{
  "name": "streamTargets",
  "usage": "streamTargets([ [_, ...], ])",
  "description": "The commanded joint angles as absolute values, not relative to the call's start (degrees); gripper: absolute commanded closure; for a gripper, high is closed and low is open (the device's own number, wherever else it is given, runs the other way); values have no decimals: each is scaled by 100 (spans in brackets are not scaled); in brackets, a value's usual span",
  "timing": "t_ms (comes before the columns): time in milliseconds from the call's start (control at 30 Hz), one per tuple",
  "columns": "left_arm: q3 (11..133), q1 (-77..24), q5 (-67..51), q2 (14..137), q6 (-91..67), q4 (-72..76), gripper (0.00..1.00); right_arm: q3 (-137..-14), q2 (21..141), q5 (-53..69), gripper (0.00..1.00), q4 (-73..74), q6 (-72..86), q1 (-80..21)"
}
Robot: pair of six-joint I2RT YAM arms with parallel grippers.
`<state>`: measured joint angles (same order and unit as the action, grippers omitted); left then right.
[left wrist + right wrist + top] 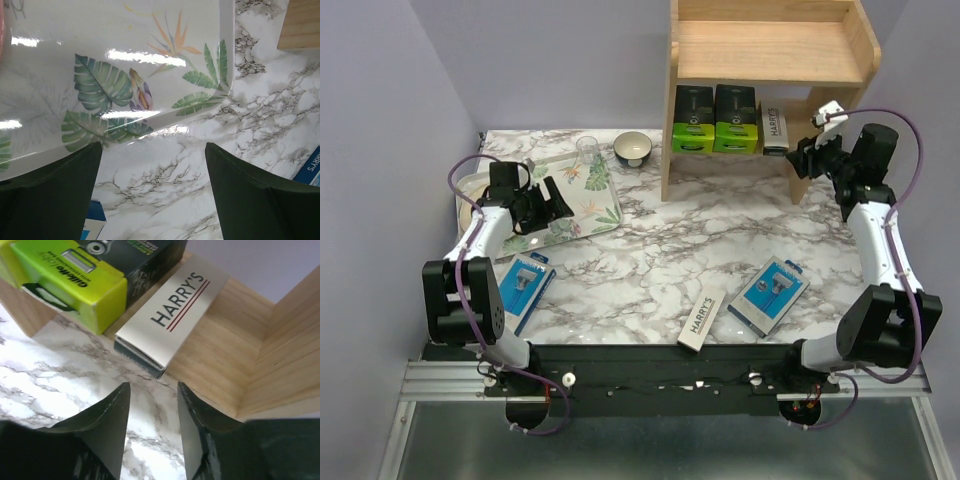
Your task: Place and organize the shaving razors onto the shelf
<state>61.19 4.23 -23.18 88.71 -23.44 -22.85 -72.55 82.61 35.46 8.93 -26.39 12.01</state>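
Shelf [770, 50] at far right of tabletop [720, 230]; upper tier bare, lower tier part filled. On the lower tier, standing side by side: left black-and-lime box [693, 118], right black-and-lime box [734, 118], then shelved HARRY'S box [775, 128] just right of the latter, with open wood between it and the right side panel. Loose on the tabletop: second HARRY'S box [702, 320] lying at a slant near the front edge, right blue pack [769, 295] just beside it, left blue pack [526, 285] well apart by the left arm. Tally as I read it: three of six placed, three to go, so about halfway; the gap on the lower tier looks fit for the second HARRY'S box, the blue packs perhaps for the upper tier. Right pincer [817, 150] hangs just in front of the shelved HARRY'S box, fingers spread, nothing between them, not touching the box. Left pincer [548, 205] hovers over the near corner of the floral tray [125, 60], also spread wide and empty, the left blue pack near it. Small bowl [633, 149] sits by the back right corner of the tray, no part of the job.
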Motion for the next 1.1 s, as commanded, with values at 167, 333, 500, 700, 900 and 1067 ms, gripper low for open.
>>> streamTargets([
  [167,6328,202,-2215,8983,-2074,-2417,7,-6723,8507,2805,99,-1124,-976,1230],
  [333,6153,150,-2145,8851,-1978,-2461,6,-6952,9042,2716,99,-1476,-748,1222],
  [500,6047,141,-2083,8745,-1864,-2514,6,-7295,9465,2443,99,-1625,-598,1213],
  [700,6003,149,-1986,8745,-1749,-2566,5,-7506,9869,2373,95,-1898,-492,1073],
  [900,6003,132,-1995,8877,-1749,-2470,5,-7541,10134,2487,94,-2021,-519,756],
  [1067,6056,97,-1995,8930,-1732,-2364,4,-7567,10397,2522,94,-2092,-422,563],
])
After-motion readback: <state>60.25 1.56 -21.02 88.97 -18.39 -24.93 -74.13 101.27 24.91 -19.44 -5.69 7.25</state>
